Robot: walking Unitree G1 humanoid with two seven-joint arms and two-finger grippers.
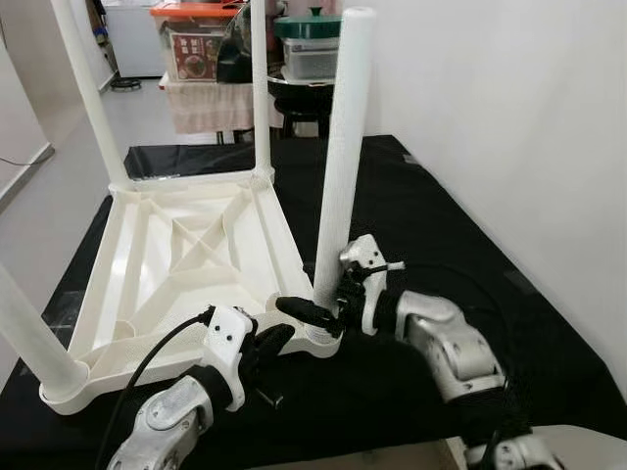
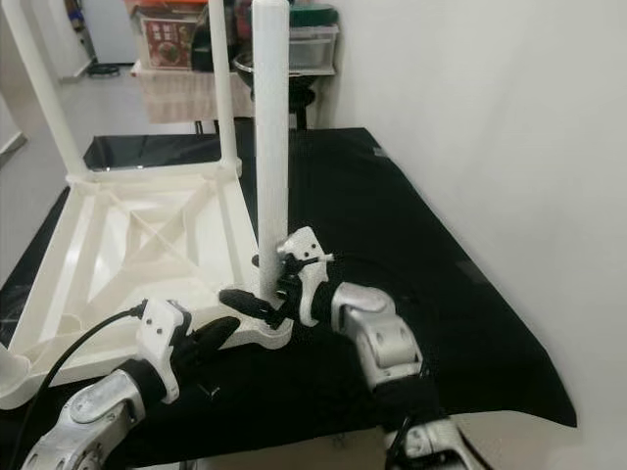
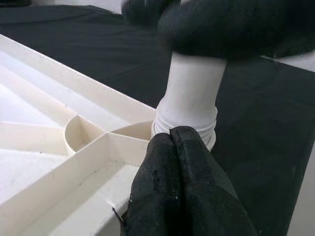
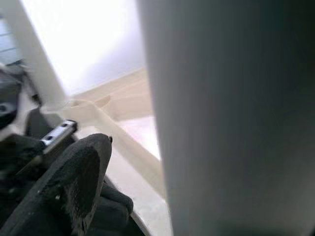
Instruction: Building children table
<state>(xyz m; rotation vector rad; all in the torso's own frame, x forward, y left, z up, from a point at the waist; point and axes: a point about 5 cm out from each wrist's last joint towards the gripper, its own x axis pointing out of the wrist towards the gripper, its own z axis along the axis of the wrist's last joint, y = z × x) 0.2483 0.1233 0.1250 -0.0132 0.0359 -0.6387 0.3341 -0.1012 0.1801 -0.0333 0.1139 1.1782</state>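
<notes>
The white plastic table top (image 1: 186,255) lies upside down on a black cloth. Legs stand up at its far left (image 1: 88,88), far right (image 1: 260,88) and near left (image 1: 29,333) corners. A fourth leg (image 1: 343,147) stands upright in the near right corner socket (image 3: 189,123). My right gripper (image 1: 323,299) is open around this leg just above the socket; one finger (image 4: 78,182) shows beside the leg, the other is hidden behind it. My left gripper (image 1: 272,340) is shut, its fingertips (image 3: 177,167) pressed together against the table's near rim right beside that socket.
The black cloth (image 1: 441,225) covers a raised work table out to a white wall (image 1: 509,98) on the right. At the back stand storage boxes (image 1: 196,39), a green-lidded container (image 1: 312,39) and a dark stool (image 1: 304,108). Bare floor (image 1: 49,186) lies to the left.
</notes>
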